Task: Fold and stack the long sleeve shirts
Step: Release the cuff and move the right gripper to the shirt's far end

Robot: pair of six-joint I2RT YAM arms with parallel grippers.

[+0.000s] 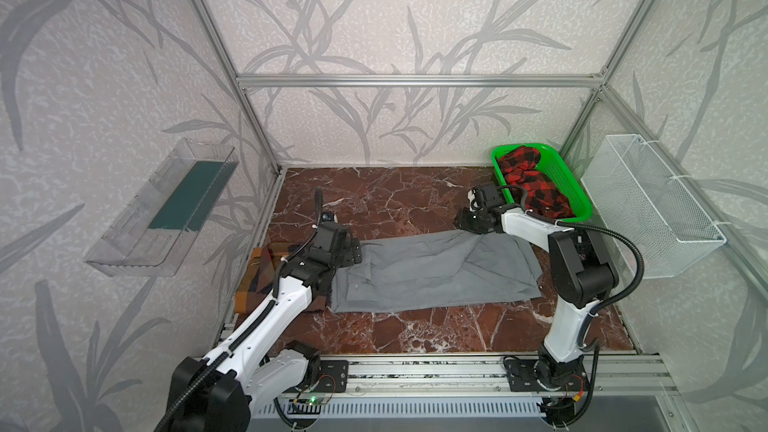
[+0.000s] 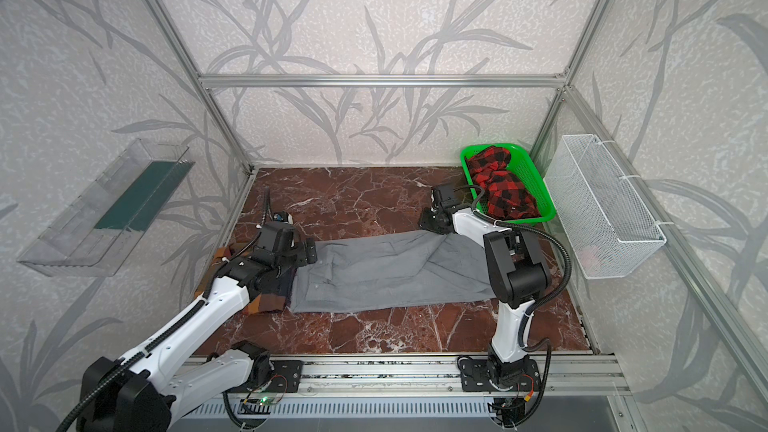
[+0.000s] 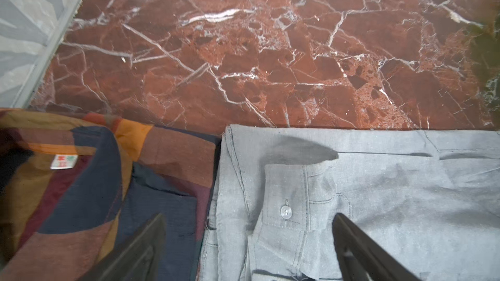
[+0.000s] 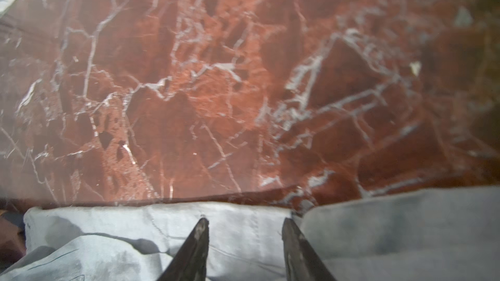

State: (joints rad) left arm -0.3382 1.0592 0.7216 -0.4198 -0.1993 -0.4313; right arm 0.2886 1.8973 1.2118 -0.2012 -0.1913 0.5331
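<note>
Left arm extends low; left tool, jaws wide and empty, hovers over the left end of the one grey shirt spread mid-tabletop. Right arm folds inward; right tool, half-open and empty, is at its far edge. One checked shirt lies just left.

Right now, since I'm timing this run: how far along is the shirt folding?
Done: the checked shirt looks folded, at the left. In hand: the grey shirt lies as a long strip, with the left tool and right tool, both open, over its left end and far edge. Left: fold it shorter and stack the two.
</note>
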